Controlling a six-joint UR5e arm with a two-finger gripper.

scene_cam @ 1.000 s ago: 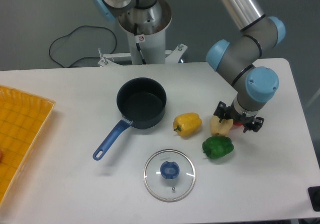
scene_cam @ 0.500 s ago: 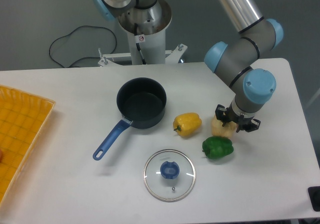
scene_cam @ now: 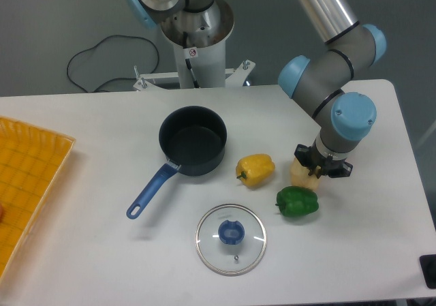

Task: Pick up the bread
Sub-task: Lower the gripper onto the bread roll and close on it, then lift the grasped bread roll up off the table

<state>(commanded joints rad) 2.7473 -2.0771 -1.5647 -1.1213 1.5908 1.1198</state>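
Note:
The bread is a pale cream lump on the white table, to the right of the yellow bell pepper and just behind the green bell pepper. My gripper points straight down over the bread's right half and sits right on it. Its black body and the blue wrist joint cover the fingers, so I cannot see how the jaws stand around the bread. The bread rests on the table.
A dark saucepan with a blue handle stands left of the peppers. A glass lid with a blue knob lies near the front. A yellow tray is at the left edge. The robot base stands behind the table.
The gripper has stayed in place over the bread. A small red spot seen by its right side earlier is now covered. The bread has barely moved.

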